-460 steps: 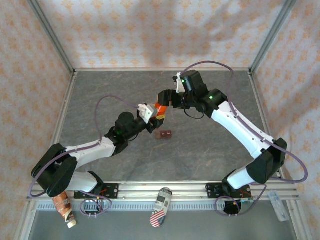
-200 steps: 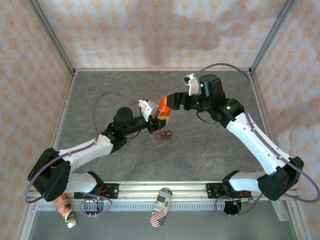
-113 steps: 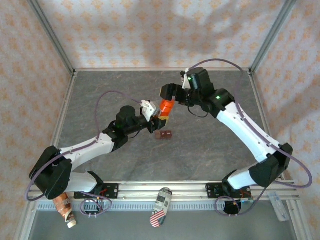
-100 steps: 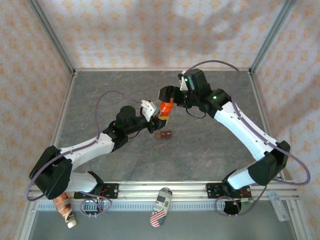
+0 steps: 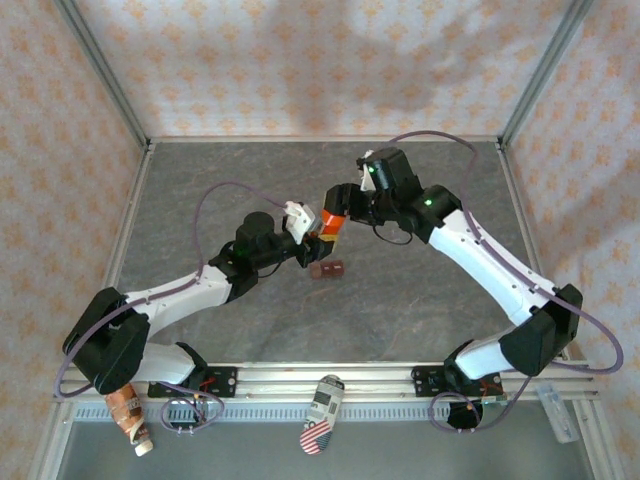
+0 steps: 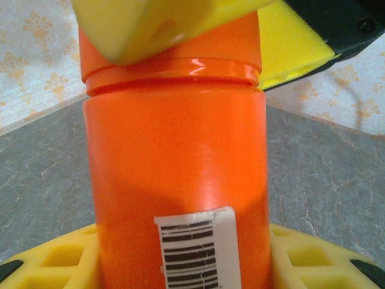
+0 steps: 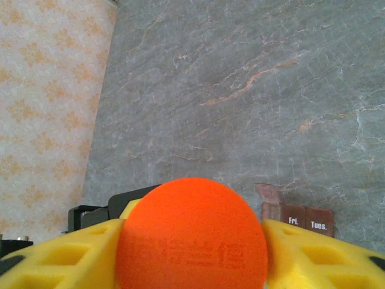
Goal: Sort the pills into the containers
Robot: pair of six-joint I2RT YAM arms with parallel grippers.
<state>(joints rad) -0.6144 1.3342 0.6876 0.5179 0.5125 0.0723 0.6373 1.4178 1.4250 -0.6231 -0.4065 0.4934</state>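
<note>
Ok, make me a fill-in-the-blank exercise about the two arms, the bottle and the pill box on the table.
1. The left pincer holds a bottle coloured ____.
2. The right pincer clasps that bottle's ____.
3. The lids of the pill box on the table read Fri. and ____.
Missing words: orange; cap; Tues.

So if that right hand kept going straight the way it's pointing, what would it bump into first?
The cap of the orange bottle: the right hand sits around it, pointing at its top. The left hand holds the bottle.
</note>
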